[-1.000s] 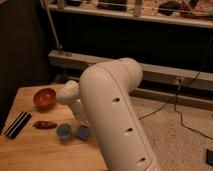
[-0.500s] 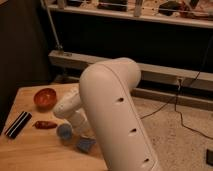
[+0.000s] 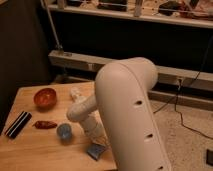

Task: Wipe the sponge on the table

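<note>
Table (image 3: 30, 155) matt wood; sponge (image 3: 96, 151) soft, matt; gripper (image 3: 99, 141) smooth plastic, at sponge.

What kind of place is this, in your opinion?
Probably a robot test lab, not a home: a metal shelf rack behind, a loose cable on the floor, and a wooden table where the gripper is down by the sponge.

The arm (image 3: 127, 100) hides most of the gripper (image 3: 100, 140), just above the sponge (image 3: 95, 150) by the table's (image 3: 35, 150) front edge

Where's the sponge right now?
In the camera view, the sponge lies near the table's near right corner, to the picture's right of the blue cup, with the gripper just above it.
</note>
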Controlling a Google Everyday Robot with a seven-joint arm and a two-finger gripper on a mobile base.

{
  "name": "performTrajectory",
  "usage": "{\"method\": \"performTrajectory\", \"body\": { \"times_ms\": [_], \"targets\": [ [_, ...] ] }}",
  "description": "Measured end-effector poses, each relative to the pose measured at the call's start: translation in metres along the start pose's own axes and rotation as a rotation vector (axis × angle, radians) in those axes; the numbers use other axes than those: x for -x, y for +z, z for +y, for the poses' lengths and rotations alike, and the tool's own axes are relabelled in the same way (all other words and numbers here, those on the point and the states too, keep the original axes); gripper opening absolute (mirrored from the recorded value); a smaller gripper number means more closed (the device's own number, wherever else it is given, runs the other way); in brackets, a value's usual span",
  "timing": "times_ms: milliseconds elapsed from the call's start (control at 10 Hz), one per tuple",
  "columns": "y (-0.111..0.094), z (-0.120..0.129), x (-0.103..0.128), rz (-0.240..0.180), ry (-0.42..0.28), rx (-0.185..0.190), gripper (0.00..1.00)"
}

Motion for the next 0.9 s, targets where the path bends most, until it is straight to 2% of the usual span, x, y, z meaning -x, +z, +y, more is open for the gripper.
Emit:
{"method": "performTrajectory", "body": {
  "times_ms": [200, 500, 700, 900],
  "targets": [
    [0.004, -0.032, 0.009, 0.008, 0.088, 0.013, 0.08],
    [0.0, -0.086, 0.03, 0.009, 0.209, 0.011, 0.08],
    [-0.011, -0.115, 0.049, -0.009, 0.268, 0.017, 0.08],
    [-0.023, -0.13, 0.078, -0.047, 0.318, 0.057, 0.08]
  ]
}}
